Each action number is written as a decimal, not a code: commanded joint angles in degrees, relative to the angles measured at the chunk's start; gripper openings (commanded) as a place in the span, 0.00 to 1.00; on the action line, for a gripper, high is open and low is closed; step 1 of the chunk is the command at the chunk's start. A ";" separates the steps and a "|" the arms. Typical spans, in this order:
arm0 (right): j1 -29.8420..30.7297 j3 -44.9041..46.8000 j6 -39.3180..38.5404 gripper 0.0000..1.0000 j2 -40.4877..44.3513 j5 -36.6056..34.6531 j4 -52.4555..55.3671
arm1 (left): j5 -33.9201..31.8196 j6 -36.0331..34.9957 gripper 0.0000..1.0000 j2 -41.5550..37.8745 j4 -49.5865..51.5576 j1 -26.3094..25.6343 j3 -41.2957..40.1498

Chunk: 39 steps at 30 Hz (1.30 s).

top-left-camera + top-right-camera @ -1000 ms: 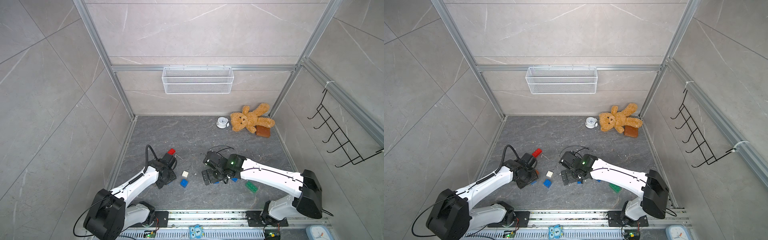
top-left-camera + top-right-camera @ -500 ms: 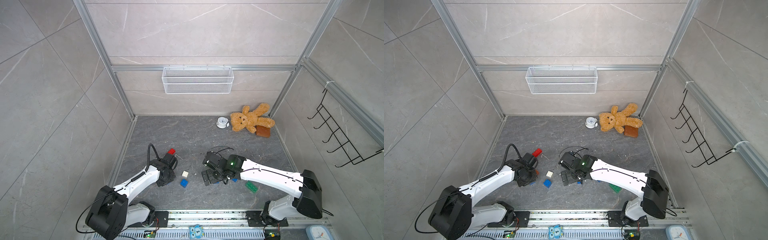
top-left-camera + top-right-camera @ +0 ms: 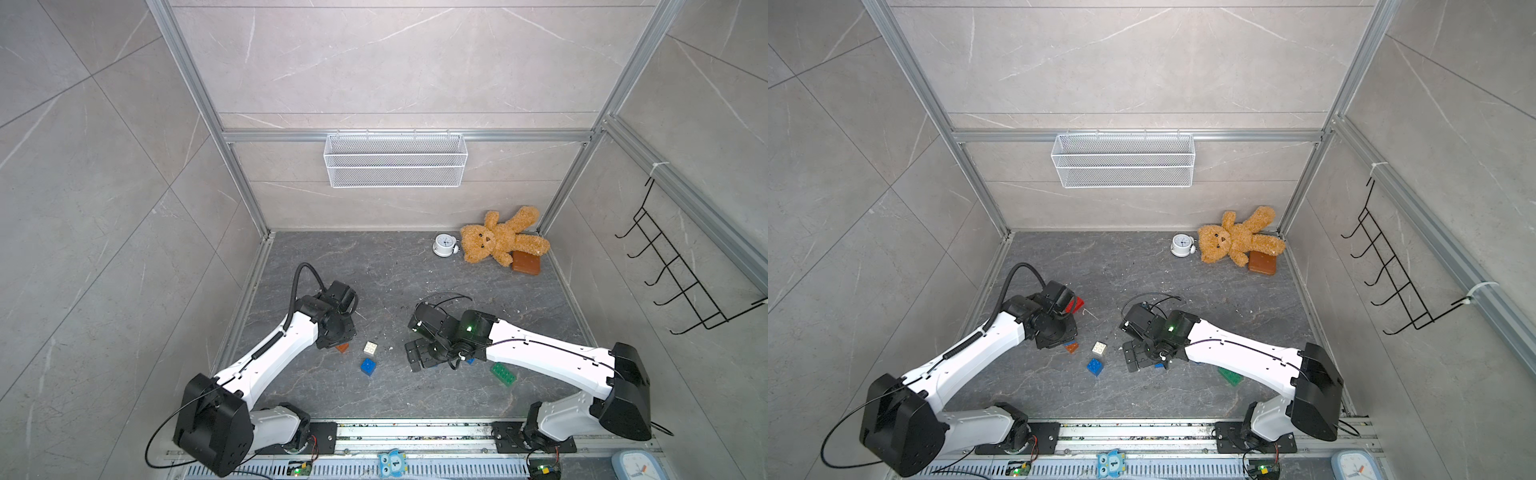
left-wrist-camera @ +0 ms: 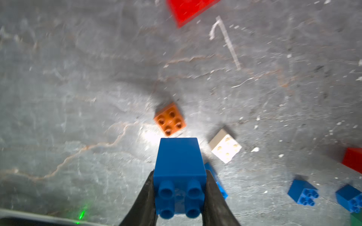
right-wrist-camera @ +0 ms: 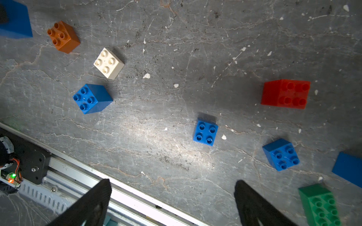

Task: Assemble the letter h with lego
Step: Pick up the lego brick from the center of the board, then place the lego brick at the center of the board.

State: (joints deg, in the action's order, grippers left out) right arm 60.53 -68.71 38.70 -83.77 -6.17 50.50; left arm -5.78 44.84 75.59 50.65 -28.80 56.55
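Shows a blue brick (image 4: 179,156) pinched across its smooth sides by the left gripper (image 4: 179,176), near the brown brick (image 4: 170,119). Leaves the right gripper (image 5: 173,183) wide apart, empty, over scattered lego (image 5: 205,133) on the floor (image 5: 156,109). Probably light, rigid, slick: best grasped on flat opposite walls.

Teddy bear (image 3: 500,239) sprawls in the far corner of a grey marbled floor (image 3: 374,266)

The bear lies face up, a smooth brown block (image 3: 527,263) touching its leg and a small white alarm clock (image 3: 444,244) just beside its head. A white wire basket (image 3: 395,166) hangs on the wall behind the bear, and a black hook rack (image 3: 681,286) on the side wall nearest it.
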 commanded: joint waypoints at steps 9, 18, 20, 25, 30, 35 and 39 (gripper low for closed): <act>1.60 2.33 -1.36 1.00 2.30 1.36 -1.23 | 4.52 -8.79 0.00 17.72 -4.90 -0.30 9.64; 3.52 3.08 -1.99 1.00 1.25 1.72 -2.27 | 6.40 -11.24 0.00 24.11 -11.39 -0.30 9.43; 3.95 2.89 -2.33 1.00 0.74 1.69 -2.28 | 6.63 -11.35 0.00 24.86 -11.73 -0.38 9.36; 5.49 1.97 -3.86 1.00 -0.58 2.00 -2.66 | 6.97 -11.62 0.05 25.35 -11.76 -0.68 8.69; 6.65 0.83 -5.53 1.00 -2.28 3.14 -3.79 | 6.76 -12.19 0.42 24.57 -10.90 -0.65 8.59; 7.53 -1.36 -8.03 1.00 -4.40 4.56 -4.72 | 5.46 -13.21 0.75 21.97 -7.23 -0.67 11.29; 8.43 -3.34 -9.91 0.96 -7.17 6.47 -6.41 | 2.34 -14.28 0.86 17.87 -3.04 -0.14 14.99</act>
State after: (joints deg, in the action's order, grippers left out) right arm 68.16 -69.76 31.44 -88.86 -1.52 45.91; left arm -0.84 32.34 98.89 43.35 -29.26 67.66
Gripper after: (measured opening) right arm 0.964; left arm 0.853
